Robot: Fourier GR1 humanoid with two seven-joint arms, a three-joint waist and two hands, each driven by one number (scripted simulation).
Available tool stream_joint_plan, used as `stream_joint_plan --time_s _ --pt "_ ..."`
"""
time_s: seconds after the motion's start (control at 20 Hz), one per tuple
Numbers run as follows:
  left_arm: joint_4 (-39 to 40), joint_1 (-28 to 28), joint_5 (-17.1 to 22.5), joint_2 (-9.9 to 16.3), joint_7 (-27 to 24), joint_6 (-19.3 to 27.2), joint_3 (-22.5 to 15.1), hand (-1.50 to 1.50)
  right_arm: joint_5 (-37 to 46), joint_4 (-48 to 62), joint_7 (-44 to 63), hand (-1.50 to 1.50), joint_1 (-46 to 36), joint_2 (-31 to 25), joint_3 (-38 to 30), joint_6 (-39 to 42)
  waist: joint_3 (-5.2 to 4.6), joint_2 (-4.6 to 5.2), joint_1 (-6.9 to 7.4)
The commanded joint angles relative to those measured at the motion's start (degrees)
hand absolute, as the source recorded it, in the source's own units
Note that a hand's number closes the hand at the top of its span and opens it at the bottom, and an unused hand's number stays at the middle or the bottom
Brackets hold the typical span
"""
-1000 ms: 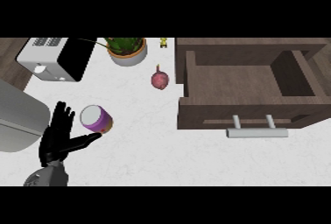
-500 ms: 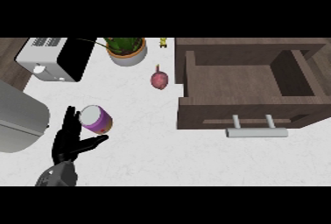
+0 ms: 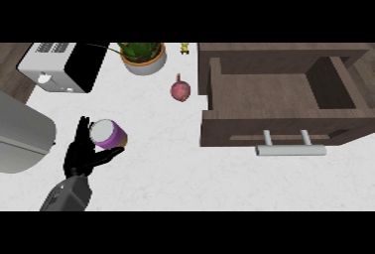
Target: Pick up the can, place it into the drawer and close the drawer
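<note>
The left hand (image 3: 82,154) comes in from the lower left, its fingers straight and spread, the thumb reaching out under the can (image 3: 108,134). The fingers lie along the can's left side, not curled round it. The can, purple with a pale top, stands on the white counter (image 3: 183,168), well apart from the open wooden drawer (image 3: 282,94) at the right, whose metal handle (image 3: 290,149) faces the lower edge. Farther up lie an onion (image 3: 180,90), a potted plant (image 3: 143,57) and a toaster (image 3: 62,67).
</note>
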Motion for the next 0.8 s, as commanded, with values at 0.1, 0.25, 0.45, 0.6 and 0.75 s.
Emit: stream_joint_plan --time_s 0.1,0.25,0.45,0.6,0.75 --pt "4.72 -5.17 2.28 -0.98 -0.80 -1.29 0.68 1.50 -1.11 -0.65 2.86 -1.50 -1.56 0.12 0.02 -1.12 -0.01 0.00 0.03" --pt "9.03 -9.52 3.28 1.19 1.15 -6.12 1.40 1.50 -1.34 -1.44 0.61 -1.50 2.36 1.14 1.90 -0.03 -0.03 0.09 -0.67" --pt "6.63 -9.38 2.87 1.55 -1.05 -7.87 0.03 1.50 -5.74 0.53 3.68 -1.50 -0.22 -2.07 -2.24 0.49 0.01 -0.07 -0.11" --pt "8.72 -10.15 1.47 -1.49 -5.23 -8.05 -1.64 1.50 -3.38 -1.05 2.95 -1.50 0.14 -0.18 -1.84 0.71 -0.01 0.01 -0.22" --pt "1.69 -5.50 2.04 -1.95 -4.54 -10.56 -3.39 1.50 -6.37 -2.56 4.92 -1.50 0.76 -1.65 -2.40 -1.17 0.03 -0.20 0.32"
